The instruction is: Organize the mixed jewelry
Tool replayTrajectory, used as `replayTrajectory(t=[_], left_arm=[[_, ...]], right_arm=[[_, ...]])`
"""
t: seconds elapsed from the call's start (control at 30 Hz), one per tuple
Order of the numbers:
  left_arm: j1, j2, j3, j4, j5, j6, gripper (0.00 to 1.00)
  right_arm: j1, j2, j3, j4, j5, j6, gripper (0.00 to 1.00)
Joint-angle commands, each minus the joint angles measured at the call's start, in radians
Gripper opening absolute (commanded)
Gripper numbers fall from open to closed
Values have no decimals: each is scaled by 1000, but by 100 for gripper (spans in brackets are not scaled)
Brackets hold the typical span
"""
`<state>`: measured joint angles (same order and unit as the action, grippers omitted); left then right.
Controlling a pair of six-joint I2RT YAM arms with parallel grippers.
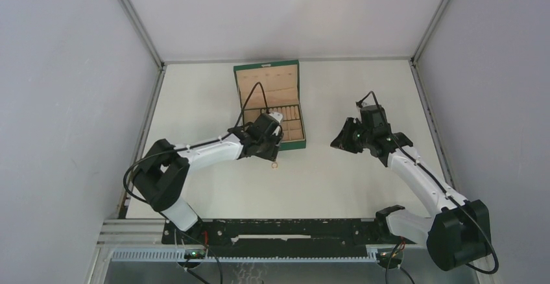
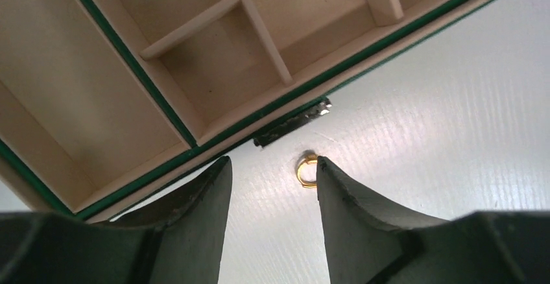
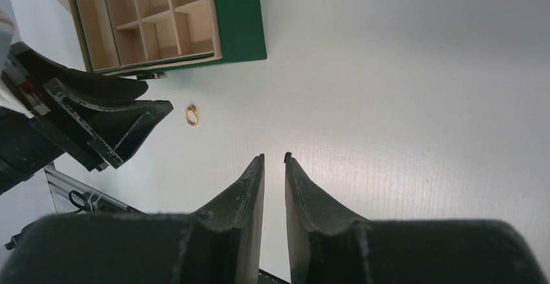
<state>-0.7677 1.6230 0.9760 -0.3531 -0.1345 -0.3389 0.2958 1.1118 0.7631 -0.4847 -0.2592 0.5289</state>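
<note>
A thin gold ring of the mixed jewelry lies on the white table just in front of the dark green box. In the left wrist view the ring rests on the table beyond the fingertips, partly hidden behind the right one. My left gripper is open and low over the table, with the ring not yet between its fingertips. My right gripper hovers over bare table well to the right, its jaws a narrow gap apart with nothing between them. The right wrist view shows the ring too. No chain shows.
The box stands open, its lid leaning back and its tan compartments facing up. A metal latch sticks out of its front edge close to the ring. Grey walls close in the table on three sides.
</note>
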Motion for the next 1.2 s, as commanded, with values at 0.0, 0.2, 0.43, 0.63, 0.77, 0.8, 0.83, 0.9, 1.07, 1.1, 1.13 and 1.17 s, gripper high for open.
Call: replayTrajectory(t=[0.0, 0.2, 0.43, 0.63, 0.77, 0.8, 0.83, 0.9, 1.07, 1.1, 1.13, 1.17], left_arm=[[-43, -74, -21, 48, -7, 16, 55], [-95, -63, 19, -19, -69, -81, 53], [-169, 35, 95, -84, -130, -173, 46], [-189, 105, 164, -157, -194, -243, 38], [-189, 142, 200, -203, -231, -295, 33], [-189, 149, 209, -217, -240, -307, 33], [-189, 153, 215, -229, -248, -317, 32], [-189, 161, 220, -237, -257, -331, 32], [-189, 185, 233, -258, -253, -343, 31], [-189, 189, 234, -262, -253, -346, 31], [-188, 193, 234, -262, -252, -348, 30], [-187, 196, 234, -262, -249, -349, 30]], right_arm=[[-1, -24, -7, 19, 8, -2, 25], [-1, -17, -7, 23, -1, -1, 25], [-3, -14, -7, 21, -11, -12, 25], [-4, -7, -7, 17, -22, -26, 25], [-3, -7, -7, 14, -31, -39, 25], [-5, -8, -7, 13, -33, -43, 25], [-6, -9, -7, 12, -34, -48, 25], [-8, -7, -7, 8, -38, -55, 25], [-14, -4, -7, 9, -47, -67, 25], [-15, -3, -7, 10, -48, -67, 25], [-16, -3, -7, 11, -49, -68, 25], [-17, -3, -7, 12, -50, -67, 25]])
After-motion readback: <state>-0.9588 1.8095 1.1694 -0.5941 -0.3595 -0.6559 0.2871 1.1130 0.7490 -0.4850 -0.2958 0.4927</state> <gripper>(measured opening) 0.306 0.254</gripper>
